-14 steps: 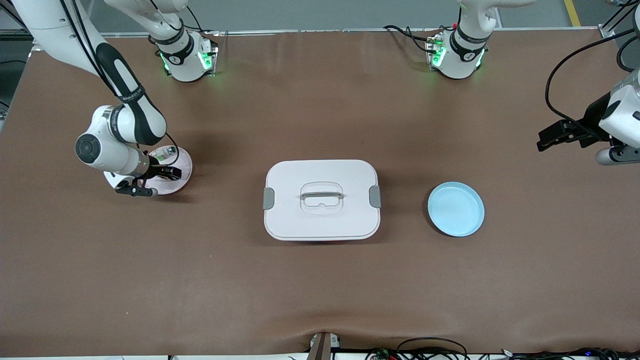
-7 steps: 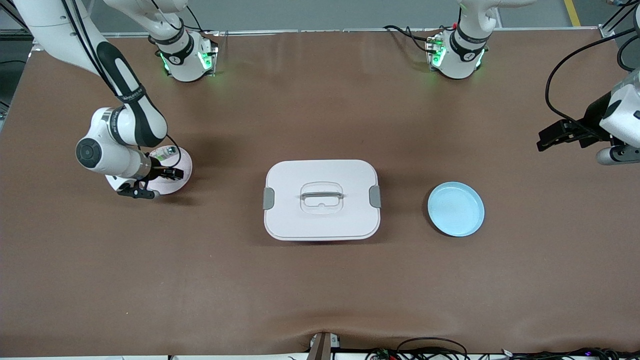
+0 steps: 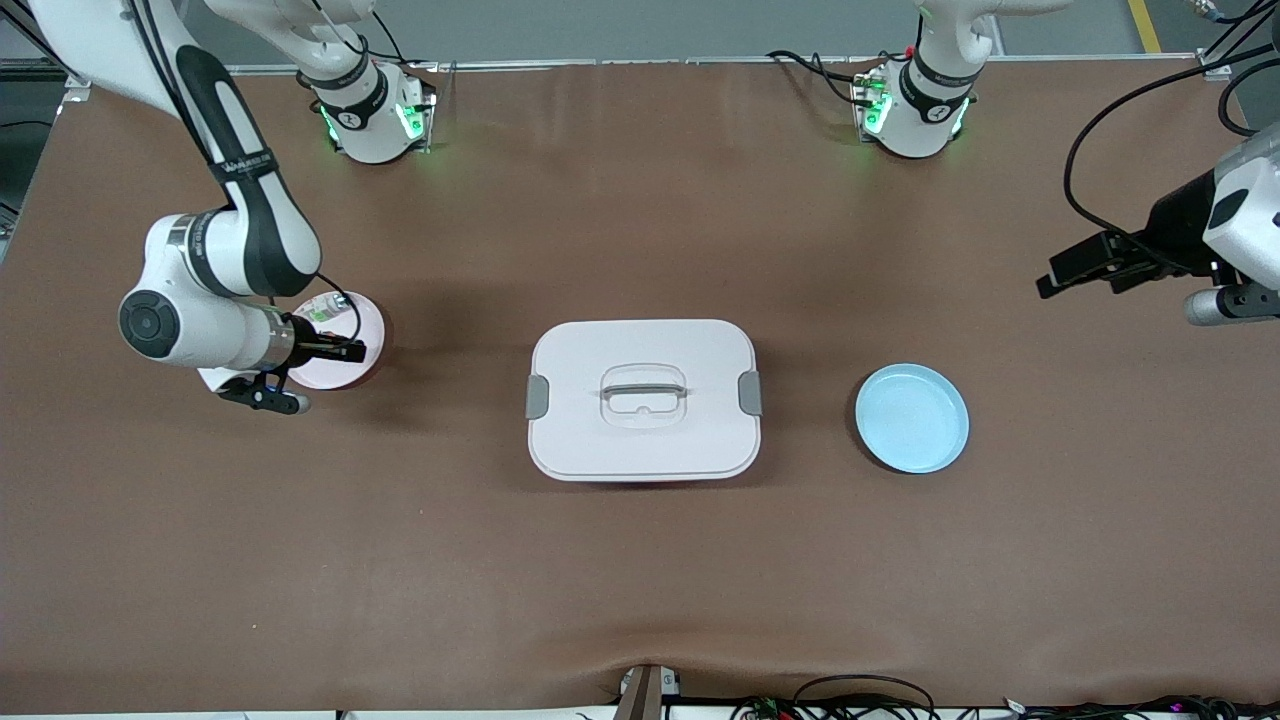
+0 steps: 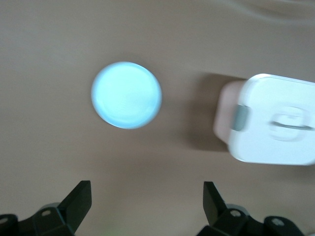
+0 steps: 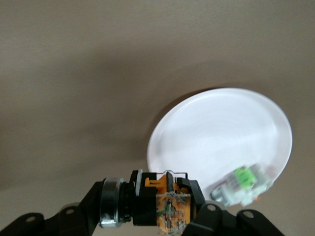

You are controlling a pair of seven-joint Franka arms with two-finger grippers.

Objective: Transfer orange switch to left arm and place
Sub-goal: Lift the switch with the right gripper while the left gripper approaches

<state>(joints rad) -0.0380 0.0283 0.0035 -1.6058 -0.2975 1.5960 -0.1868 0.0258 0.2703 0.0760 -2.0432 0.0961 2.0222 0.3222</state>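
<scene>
My right gripper (image 3: 345,351) is shut on the orange switch (image 5: 162,201), a black and orange part with a silver ring, and holds it just above the pink plate (image 3: 360,330) at the right arm's end of the table. The plate also shows in the right wrist view (image 5: 216,132). The small white-and-green part (image 5: 243,184) lies on that plate. My left gripper (image 3: 1075,270) is open and empty, up in the air over the table's left-arm end; its fingertips (image 4: 81,196) frame bare table. The white box (image 3: 643,398) stands in the middle of the table.
A light blue plate (image 3: 911,417) lies beside the box toward the left arm's end; it also shows in the left wrist view (image 4: 126,94), as does the box (image 4: 270,120). Cables hang near the table's front edge (image 3: 860,695).
My right gripper has lifted the orange switch off the pink plate and drawn back a little. My left gripper has shifted slightly toward the middle of the table.
</scene>
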